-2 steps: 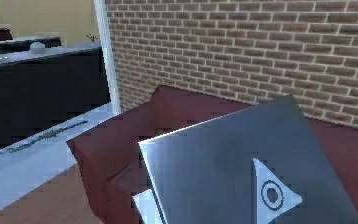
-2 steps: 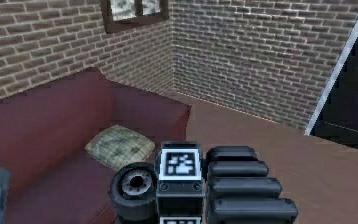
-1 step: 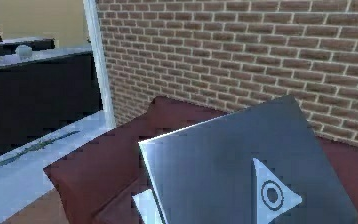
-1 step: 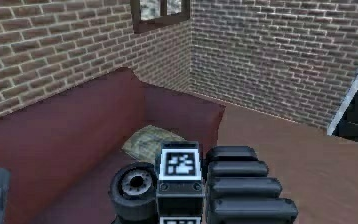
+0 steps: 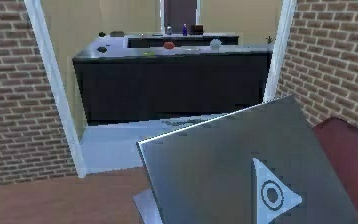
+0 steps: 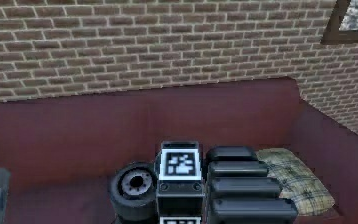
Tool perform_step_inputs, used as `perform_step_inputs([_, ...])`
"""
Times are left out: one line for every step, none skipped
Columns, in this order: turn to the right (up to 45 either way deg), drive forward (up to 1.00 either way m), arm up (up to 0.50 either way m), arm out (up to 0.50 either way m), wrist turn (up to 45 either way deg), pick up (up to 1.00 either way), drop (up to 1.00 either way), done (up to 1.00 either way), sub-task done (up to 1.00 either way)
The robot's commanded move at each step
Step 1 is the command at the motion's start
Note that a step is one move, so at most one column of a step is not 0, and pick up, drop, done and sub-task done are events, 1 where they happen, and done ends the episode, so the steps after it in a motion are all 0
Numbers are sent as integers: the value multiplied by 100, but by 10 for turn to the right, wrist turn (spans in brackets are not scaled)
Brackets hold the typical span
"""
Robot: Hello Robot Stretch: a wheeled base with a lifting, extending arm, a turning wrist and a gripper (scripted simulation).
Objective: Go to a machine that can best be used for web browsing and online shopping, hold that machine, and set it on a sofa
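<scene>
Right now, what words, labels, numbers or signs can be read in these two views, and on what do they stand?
No readable text.
Grey flat laptop lid: white triangle emblem with a ring, no letters.
White square marker on the dark arm: black marks, no letters or digits.
Small items on the dark counter: too small.

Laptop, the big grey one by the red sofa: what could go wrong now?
The laptop looks tilted beside the edge of the sofa, so it might slide to the floor if set down there. The plaid cushion looks soft; a laptop put on it could wobble.
</scene>
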Motion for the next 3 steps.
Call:
perform_step_inputs([-450,0,0,0,0,0,0,0,0])
perform_step_inputs([-120,0,0,0,0,0,0,0,0])
perform_step_inputs([-30,0,0,0,0,0,0,0,0])
